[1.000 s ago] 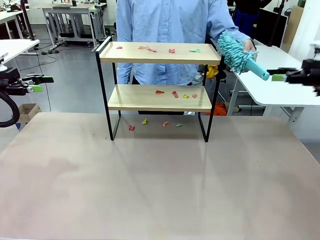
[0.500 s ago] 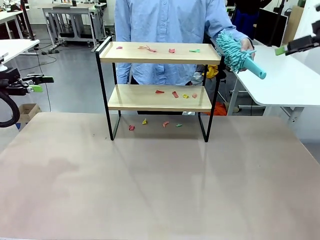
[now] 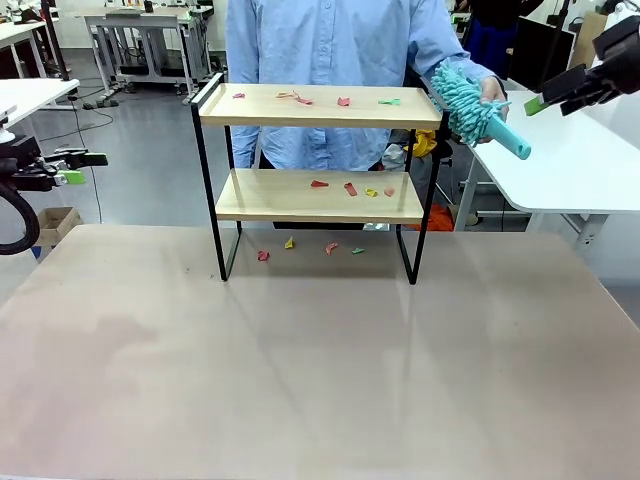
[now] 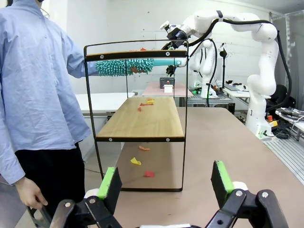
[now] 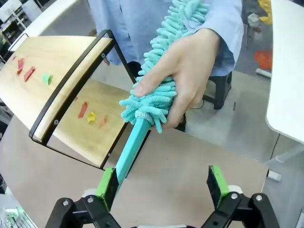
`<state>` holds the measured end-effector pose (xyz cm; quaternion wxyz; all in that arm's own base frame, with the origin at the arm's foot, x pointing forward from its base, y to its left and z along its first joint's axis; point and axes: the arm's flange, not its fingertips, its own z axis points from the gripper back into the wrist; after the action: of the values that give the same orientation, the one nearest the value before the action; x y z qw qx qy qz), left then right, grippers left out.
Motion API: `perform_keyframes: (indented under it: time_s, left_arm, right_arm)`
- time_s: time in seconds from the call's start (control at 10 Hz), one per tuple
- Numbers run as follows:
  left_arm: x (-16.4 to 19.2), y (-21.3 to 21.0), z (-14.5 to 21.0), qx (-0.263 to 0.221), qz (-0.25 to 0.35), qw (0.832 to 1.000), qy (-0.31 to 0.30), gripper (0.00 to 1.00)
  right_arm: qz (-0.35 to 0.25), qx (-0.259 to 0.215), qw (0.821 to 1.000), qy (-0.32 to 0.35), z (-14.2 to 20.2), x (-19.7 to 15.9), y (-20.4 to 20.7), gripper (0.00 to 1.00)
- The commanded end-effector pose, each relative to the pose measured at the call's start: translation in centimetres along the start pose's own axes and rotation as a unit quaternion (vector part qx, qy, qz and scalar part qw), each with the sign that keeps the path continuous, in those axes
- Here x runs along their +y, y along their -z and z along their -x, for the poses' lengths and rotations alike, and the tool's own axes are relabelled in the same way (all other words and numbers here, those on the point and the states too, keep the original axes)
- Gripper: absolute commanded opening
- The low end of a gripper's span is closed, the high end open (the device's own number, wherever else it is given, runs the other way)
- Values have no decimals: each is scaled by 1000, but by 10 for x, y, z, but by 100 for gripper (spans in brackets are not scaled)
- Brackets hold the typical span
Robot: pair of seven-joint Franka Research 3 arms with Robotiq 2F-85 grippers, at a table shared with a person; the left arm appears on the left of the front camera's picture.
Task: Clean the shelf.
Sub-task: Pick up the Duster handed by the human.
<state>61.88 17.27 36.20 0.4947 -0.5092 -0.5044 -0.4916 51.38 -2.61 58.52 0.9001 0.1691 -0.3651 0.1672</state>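
Observation:
The shelf (image 3: 320, 108) stands at the table's far side, two light boards in a black frame, with small coloured paper scraps (image 3: 345, 187) on both boards and on the table beneath. A person behind it holds a teal fluffy duster (image 3: 468, 103) at the shelf's right end, handle pointing right. My right gripper (image 3: 545, 100) hangs open, above and right of the handle tip. In the right wrist view the duster (image 5: 159, 97) and the person's hand (image 5: 192, 64) lie just beyond the right gripper (image 5: 164, 183), and the handle (image 5: 129, 151) runs past one finger. My left gripper (image 3: 85, 167) is open at the far left, facing the shelf (image 4: 140, 118).
A white side table (image 3: 570, 165) stands at the right behind my right arm. The broad near part of the brown table (image 3: 320, 380) lies bare. Several scraps (image 3: 300, 247) lie on it under the shelf. More tables stand in the room behind.
My right gripper has risen from level with the duster handle's tip to above it and has tilted downward. The duster, shelf and left arm have hardly moved.

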Motion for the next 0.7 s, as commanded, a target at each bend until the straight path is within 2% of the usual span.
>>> perform_keyframes:
  time_s: [0.0, 0.3, 0.5, 0.6]
  left_arm:
    - [-1, 0, -3, 0, 0, 1000, 4, 100]
    - [-1, 0, -3, 0, 0, 1000, 4, 100]
    - [-1, 0, -3, 0, 0, 1000, 4, 100]
    - [-1, 0, -3, 0, 0, 1000, 4, 100]
  right_arm:
    - [-18, -1, 1000, -10, -6, -12, -5, 100]
    - [-8, 1, 1000, 4, -1, -8, -5, 100]
    - [34, 19, 999, 10, -23, 28, -34, 100]
    - [47, 43, 998, 21, -31, 48, -38, 100]
